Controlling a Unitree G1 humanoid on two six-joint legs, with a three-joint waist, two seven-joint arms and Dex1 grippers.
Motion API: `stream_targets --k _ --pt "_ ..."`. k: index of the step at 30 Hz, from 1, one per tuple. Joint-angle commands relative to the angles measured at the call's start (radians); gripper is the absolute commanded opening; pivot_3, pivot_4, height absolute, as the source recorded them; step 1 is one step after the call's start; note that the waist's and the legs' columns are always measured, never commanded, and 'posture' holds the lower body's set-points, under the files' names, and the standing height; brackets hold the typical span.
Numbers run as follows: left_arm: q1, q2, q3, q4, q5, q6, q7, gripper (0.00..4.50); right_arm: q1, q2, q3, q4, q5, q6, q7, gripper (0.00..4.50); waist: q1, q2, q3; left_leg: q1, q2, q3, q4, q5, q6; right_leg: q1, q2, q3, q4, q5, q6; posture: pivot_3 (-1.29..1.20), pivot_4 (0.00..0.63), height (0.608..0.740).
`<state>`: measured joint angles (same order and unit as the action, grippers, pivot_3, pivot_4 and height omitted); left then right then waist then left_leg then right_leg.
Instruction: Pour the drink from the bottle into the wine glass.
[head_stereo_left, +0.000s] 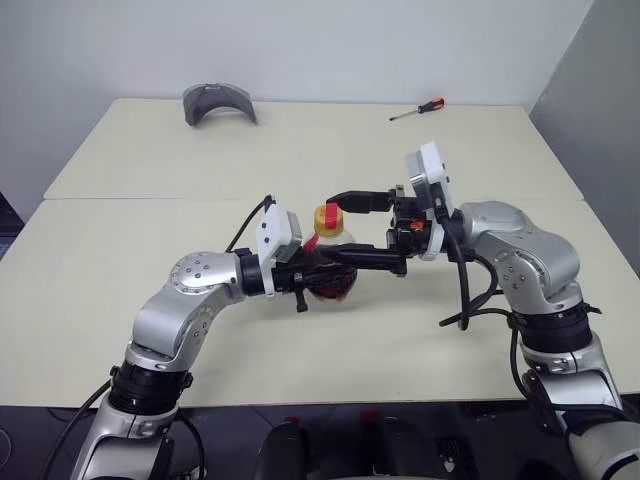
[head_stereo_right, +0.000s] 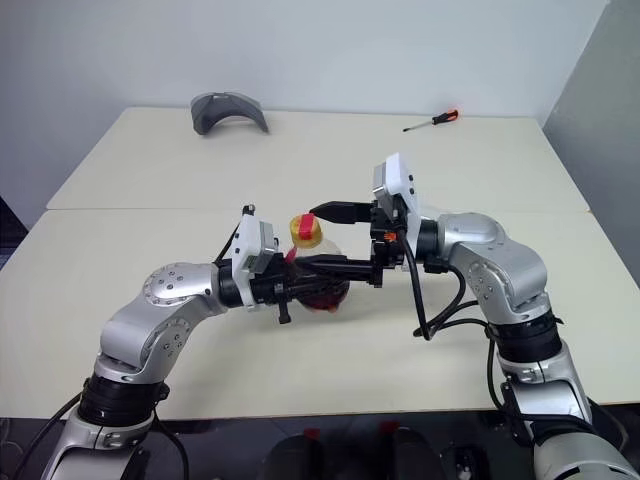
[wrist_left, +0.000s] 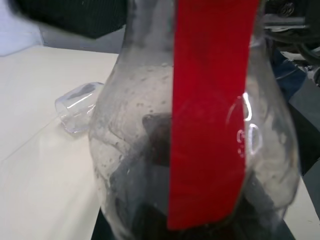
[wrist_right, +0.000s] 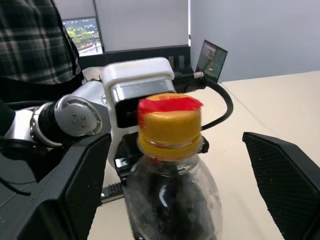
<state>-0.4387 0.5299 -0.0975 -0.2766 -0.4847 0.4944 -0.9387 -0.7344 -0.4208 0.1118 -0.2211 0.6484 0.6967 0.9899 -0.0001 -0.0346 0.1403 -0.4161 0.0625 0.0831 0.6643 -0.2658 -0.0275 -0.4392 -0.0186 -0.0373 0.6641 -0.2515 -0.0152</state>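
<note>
Holds the bottle (wrist_right: 172, 200) in the left gripper (head_stereo_left: 320, 278), fingers closed tight on its round body, well above the table (head_stereo_left: 150, 230) and in front of the chest. Spreads the right gripper (head_stereo_left: 330, 230) wide, gripping nothing, one finger on either side of the yellow cap (wrist_right: 170, 122) and clear of it on both sides. Points that gripper level, leftward, straight at the neck, so the cap lies between the open fingers and closer to the right hand than to anything else. Keeps the bottle's long axis upright, crosswise to both grippers. Looks like the uncapping step: probably calls for closing on the cap and twisting while the left hand braces. Shows a small squat clear bottle, misted inside, with a red strip running up the side and over the cap, and the drink (wrist_left: 150, 220) dark and low in the bottom. Reveals in the left wrist view a clear glass vessel (wrist_left: 75, 107) on the table beyond the bottle, seemingly on its side; cannot tell whether it is the wine glass.
</note>
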Motion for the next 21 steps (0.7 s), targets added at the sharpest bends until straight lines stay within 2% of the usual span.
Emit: stream_targets --k 1,5,11,21 --pt "-0.046 -0.009 0.037 0.028 0.025 -0.036 0.043 1.01 -0.003 0.003 -0.047 -0.069 0.023 0.016 -0.069 4.50 0.000 0.000 0.000 0.000 0.000 0.000 0.000 0.000 0.000 0.000 0.000 0.000 0.000 0.000 0.000 0.00 0.150 0.740" --pt "-0.088 -0.028 0.044 0.099 0.058 -0.060 0.087 1.01 -0.009 0.032 -0.057 -0.081 0.005 0.008 -0.149 4.50 0.000 0.000 0.000 0.000 0.000 0.000 0.000 0.000 0.000 0.000 0.000 0.000 0.000 0.000 0.000 0.00 0.150 0.740" --pt "-0.143 -0.063 0.035 0.181 0.095 -0.109 0.113 1.01 -0.055 0.109 -0.016 0.012 -0.198 -0.131 -0.331 4.50 -0.001 0.000 0.000 0.000 0.000 0.001 0.000 0.000 0.000 0.000 0.000 0.000 0.000 0.000 0.000 0.00 0.150 0.740" --pt "-0.163 -0.085 0.034 0.229 0.122 -0.143 0.111 1.01 -0.067 0.162 -0.015 0.058 -0.217 -0.151 -0.334 4.50 -0.001 0.000 0.000 0.000 0.000 0.001 0.000 0.000 0.000 0.000 0.000 0.000 0.000 0.000 0.000 0.00 0.150 0.740"
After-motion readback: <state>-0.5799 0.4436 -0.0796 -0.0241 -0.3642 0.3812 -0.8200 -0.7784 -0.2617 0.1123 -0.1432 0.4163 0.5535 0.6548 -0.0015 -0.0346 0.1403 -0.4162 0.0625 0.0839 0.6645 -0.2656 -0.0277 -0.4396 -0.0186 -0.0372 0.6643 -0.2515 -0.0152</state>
